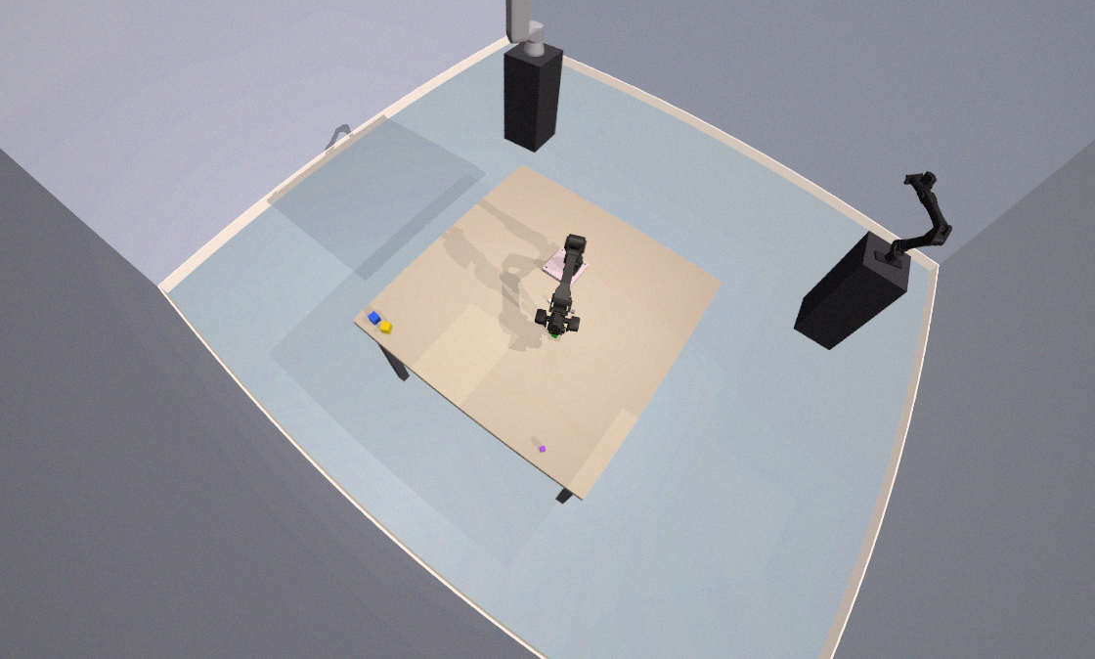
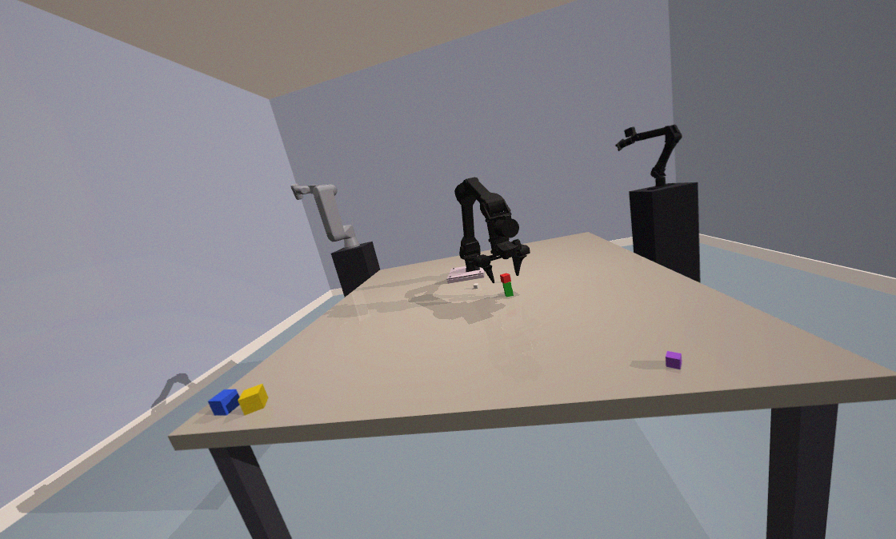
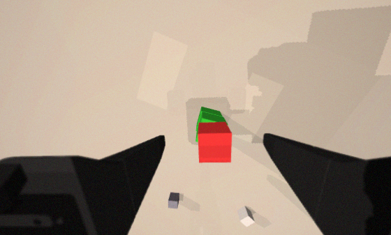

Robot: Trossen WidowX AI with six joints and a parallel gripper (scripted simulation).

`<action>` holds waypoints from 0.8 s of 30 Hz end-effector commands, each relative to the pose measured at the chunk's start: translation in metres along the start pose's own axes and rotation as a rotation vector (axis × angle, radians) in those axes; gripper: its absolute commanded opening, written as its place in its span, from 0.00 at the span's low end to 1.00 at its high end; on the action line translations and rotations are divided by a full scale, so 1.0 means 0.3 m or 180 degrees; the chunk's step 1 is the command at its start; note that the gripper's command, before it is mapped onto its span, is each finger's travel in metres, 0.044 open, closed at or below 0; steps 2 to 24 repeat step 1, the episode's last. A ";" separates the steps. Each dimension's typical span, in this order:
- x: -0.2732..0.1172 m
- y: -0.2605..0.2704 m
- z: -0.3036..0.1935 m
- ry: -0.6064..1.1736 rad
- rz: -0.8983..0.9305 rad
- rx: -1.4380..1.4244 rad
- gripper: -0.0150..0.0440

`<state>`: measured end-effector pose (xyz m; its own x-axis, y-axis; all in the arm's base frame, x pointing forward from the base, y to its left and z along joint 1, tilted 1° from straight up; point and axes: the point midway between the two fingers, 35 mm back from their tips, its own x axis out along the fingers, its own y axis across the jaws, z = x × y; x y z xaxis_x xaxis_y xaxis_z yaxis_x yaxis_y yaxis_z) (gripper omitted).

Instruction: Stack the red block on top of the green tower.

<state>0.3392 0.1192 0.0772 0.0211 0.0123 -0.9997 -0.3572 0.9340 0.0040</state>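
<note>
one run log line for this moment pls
end effector: open, empty | small red cube block: resting on green block tower | tower: upright
</note>
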 end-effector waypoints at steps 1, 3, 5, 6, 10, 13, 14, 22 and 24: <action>0.001 0.000 0.000 -0.0001 0.0000 0.0000 1.00; 0.001 0.000 0.000 -0.0001 0.0000 0.0000 1.00; 0.001 0.000 0.000 -0.0001 0.0000 0.0000 1.00; 0.001 0.000 0.000 -0.0001 0.0000 0.0000 1.00; 0.001 0.000 0.000 -0.0001 0.0000 0.0000 1.00; 0.001 0.000 0.000 -0.0001 0.0000 0.0000 1.00; 0.001 0.000 0.000 -0.0001 0.0000 0.0000 1.00; 0.001 0.000 0.000 -0.0001 0.0000 0.0000 1.00; 0.001 0.000 0.000 -0.0001 0.0000 0.0000 1.00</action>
